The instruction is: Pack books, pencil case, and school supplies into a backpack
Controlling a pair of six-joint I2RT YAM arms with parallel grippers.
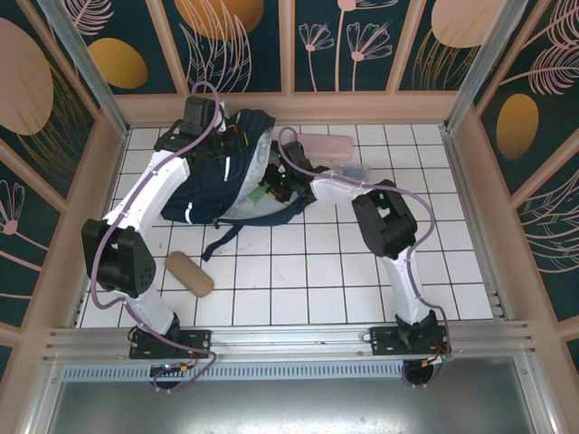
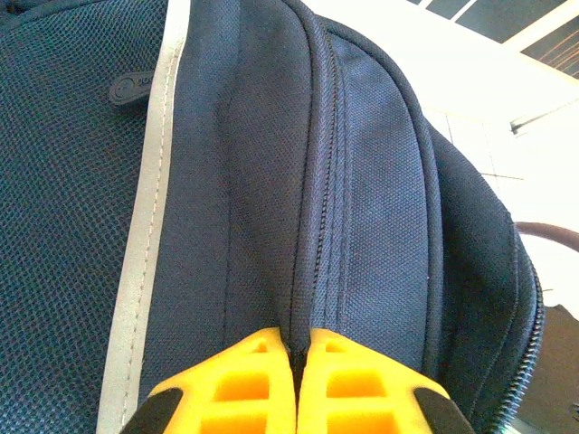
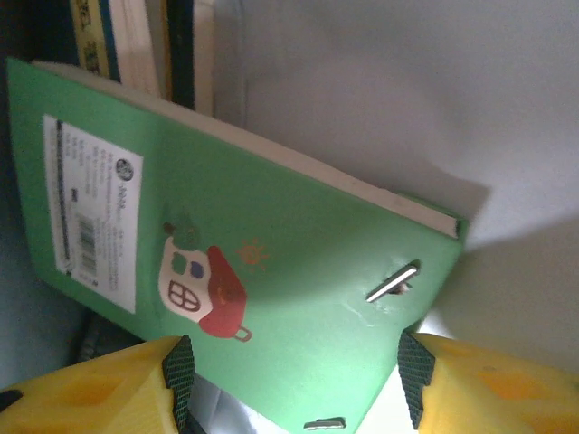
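Left gripper [image 2: 294, 351] sits closest to lens, jaws together, pinching a ridge of fabric on the backpack [image 2: 380, 181] at far left of the table [image 1: 317, 289]. Right gripper [image 3: 294, 375] is inside the bag mouth, jaws wide apart w/ near corner of the green book [image 3: 271, 226] between them. Book leans tilted vs. other books [image 3: 136, 41] standing behind it. Risks: pulling out at an angle could snag that corner & drag the book out, or tip it flat across the opening, blocking later items. Thin fabric pinch could slip, so mouth sags shut. Pink pencil case [image 1: 323, 145] lies outside, just right of bag; tan pouch [image 1: 188, 273] near left.
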